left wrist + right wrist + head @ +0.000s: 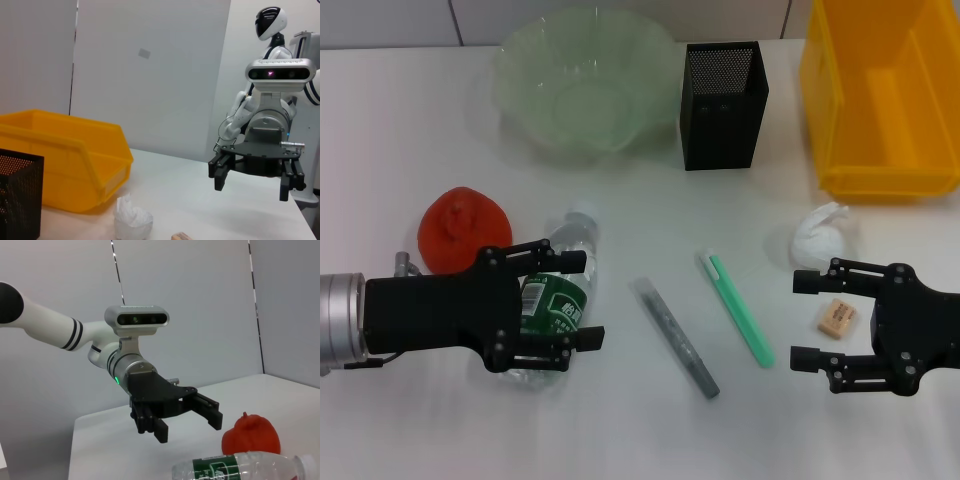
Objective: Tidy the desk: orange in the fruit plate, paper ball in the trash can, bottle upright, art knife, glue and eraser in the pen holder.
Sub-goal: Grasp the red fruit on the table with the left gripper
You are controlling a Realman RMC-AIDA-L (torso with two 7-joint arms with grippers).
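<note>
The bottle (557, 300) lies on its side on the desk (640, 200), cap toward the bowl (582, 80), with the orange (462, 229) just beside it. The left gripper (575, 300) hangs over the bottle, fingers spread wide on either side, holding nothing. The right gripper (807, 320) is open and empty too, by the eraser (836, 317) and paper ball (820, 235). A grey pen (676, 337) and green knife (736, 308) lie between. The holder (722, 105) and yellow bin (880, 95) stand farther back.
</note>
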